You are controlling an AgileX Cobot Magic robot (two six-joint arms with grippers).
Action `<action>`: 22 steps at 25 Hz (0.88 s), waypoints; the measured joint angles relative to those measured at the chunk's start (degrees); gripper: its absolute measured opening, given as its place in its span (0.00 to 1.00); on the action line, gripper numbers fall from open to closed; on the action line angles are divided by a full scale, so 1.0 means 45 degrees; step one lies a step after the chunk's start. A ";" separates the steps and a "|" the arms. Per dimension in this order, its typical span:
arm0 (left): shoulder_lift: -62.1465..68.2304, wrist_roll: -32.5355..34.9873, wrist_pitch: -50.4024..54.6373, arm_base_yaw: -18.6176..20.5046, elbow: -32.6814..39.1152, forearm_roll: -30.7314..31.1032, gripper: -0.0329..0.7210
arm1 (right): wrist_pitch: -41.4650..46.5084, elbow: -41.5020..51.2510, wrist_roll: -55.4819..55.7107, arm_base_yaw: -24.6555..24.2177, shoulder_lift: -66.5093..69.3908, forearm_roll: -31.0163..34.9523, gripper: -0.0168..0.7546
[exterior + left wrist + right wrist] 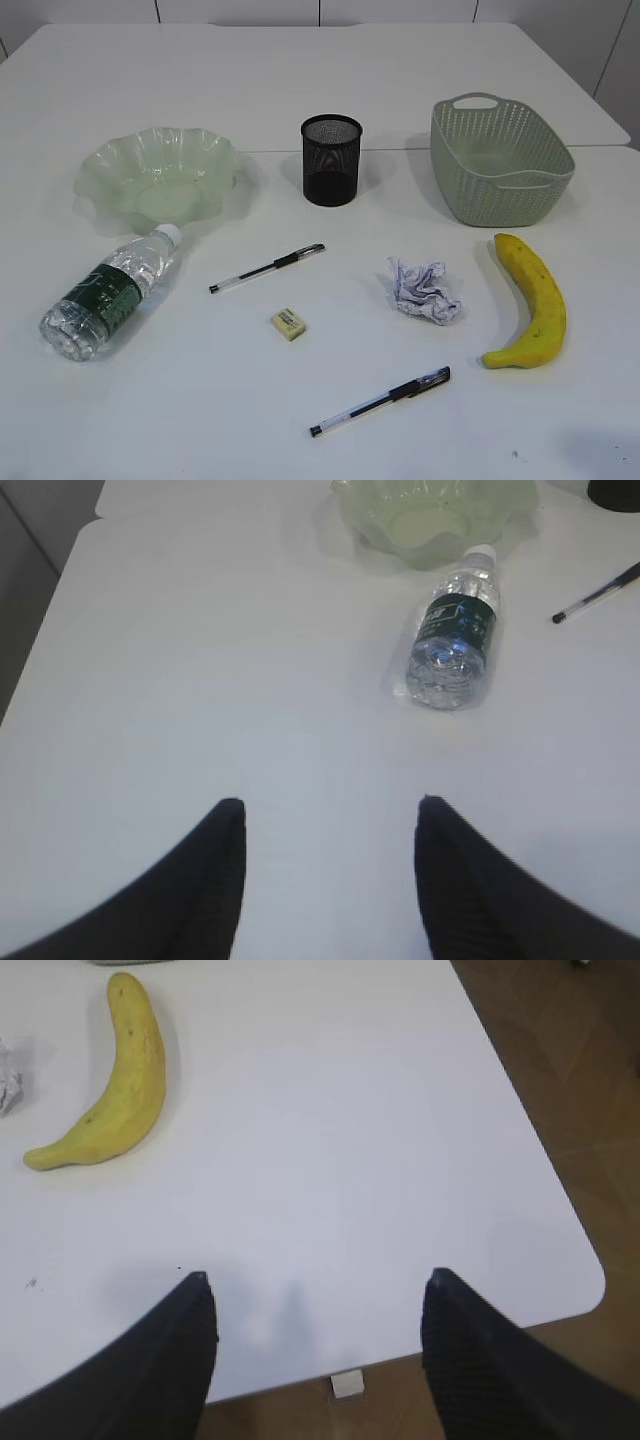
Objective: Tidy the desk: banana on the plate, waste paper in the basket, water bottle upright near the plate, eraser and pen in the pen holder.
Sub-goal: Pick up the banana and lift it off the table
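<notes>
Fingers (225,880) of your left gripper (330,805) stand parted over bare white desk (180,420), grasping nothing; your right gripper (315,1278) is likewise spread and empty above the desk's near right corner. Ahead of the left gripper, the clear water bottle (108,293) with its dark green label lies on its side, its white cap pointing up toward the pale green scalloped plate (110,160) just beyond it, its base toward you. A black mesh pen holder (331,160) stands upright at center rear, with the grey-green woven basket (500,165) to its right. Between them and you, the upper pen (267,268) lies on a shallow diagonal, black cap end toward the upper right; the lower pen (380,401) runs nearly parallel to it. A small cream eraser (288,323) sits between the two pens. Crumpled waste paper (425,291) rests just left of the yellow banana (530,300), which curves along a near-vertical axis, stem end toward you and bending left.
</notes>
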 joint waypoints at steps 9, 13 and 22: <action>0.0037 0.0000 0.0073 0.0000 0.0000 0.0000 0.55 | -0.1428 -0.3347 0.0017 0.0000 0.4603 -0.0014 0.65; 0.0235 0.0000 0.0127 0.0000 0.0000 0.0000 0.55 | -0.1428 -0.4427 0.0017 0.0000 0.6452 0.0926 0.65; 0.2090 0.0000 0.0382 0.0000 -0.0755 0.0213 0.55 | -0.1428 -0.6171 0.0029 0.0000 0.9989 0.1616 0.65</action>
